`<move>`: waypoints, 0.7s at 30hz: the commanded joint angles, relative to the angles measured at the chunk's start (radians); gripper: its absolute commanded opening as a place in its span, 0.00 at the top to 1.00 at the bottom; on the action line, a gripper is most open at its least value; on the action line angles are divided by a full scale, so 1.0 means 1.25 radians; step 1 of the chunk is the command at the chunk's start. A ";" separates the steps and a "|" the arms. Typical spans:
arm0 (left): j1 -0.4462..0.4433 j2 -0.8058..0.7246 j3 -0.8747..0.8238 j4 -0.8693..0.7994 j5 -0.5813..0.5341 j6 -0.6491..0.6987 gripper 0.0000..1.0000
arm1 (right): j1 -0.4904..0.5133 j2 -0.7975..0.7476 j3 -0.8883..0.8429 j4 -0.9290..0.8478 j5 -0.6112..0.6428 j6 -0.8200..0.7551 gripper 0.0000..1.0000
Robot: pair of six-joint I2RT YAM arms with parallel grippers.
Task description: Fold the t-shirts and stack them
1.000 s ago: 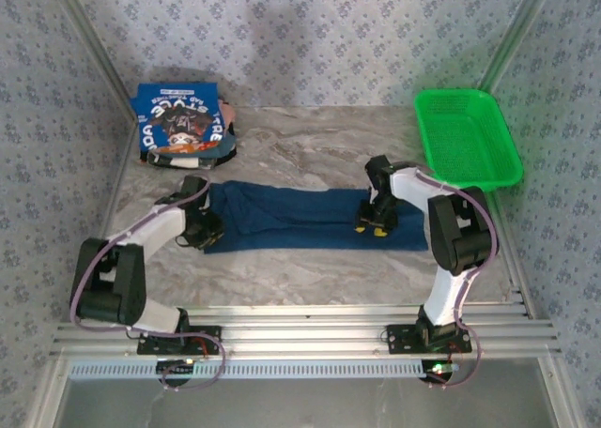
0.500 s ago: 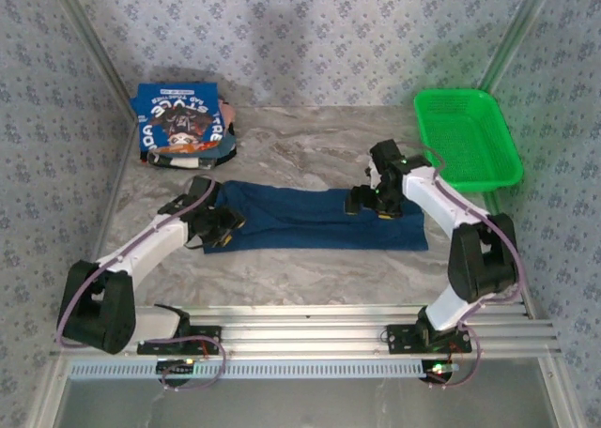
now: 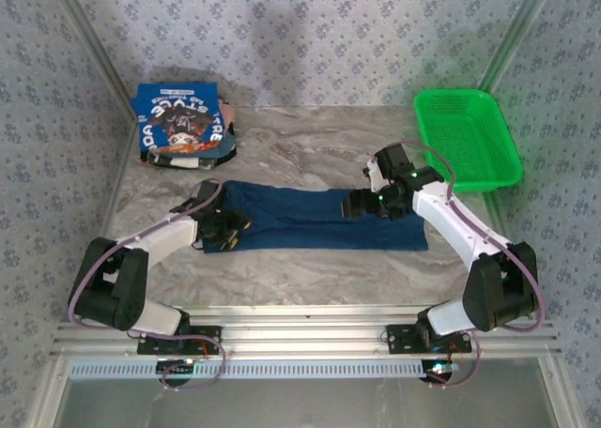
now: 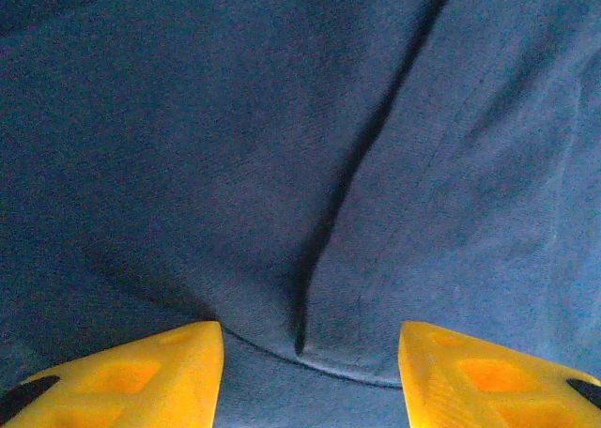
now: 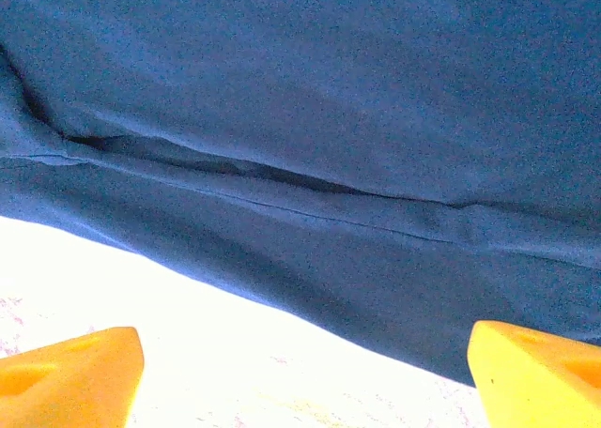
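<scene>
Left arm: stretched low and forward, with the left claw down on the left end of the navy t-shirt. Its jaws are apart with a cloth fold between them, gripping nothing.
Right arm: elbow out and forearm angled inward. The right claw is above the navy shirt's right part with jaws spread wide, over cloth and bare table.
Hard to make out: the navy shirt's print is hidden, and the layers under the bright blue t-shirt are unclear.
Count: two t-shirts, the bright blue one folded well beyond the left claw. One green basket sits beyond and to the right of the right claw.
</scene>
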 commanded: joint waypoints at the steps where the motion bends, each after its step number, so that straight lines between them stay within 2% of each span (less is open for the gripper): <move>1: -0.006 0.010 0.020 0.023 0.014 -0.018 0.49 | 0.003 -0.024 -0.017 0.004 -0.010 -0.010 0.09; 13: -0.006 0.008 0.037 0.014 0.023 -0.011 0.54 | 0.003 -0.035 -0.039 0.017 -0.008 0.007 0.08; 21: -0.006 0.041 0.046 0.028 0.031 -0.004 0.67 | 0.004 -0.033 -0.047 0.020 -0.003 0.012 0.09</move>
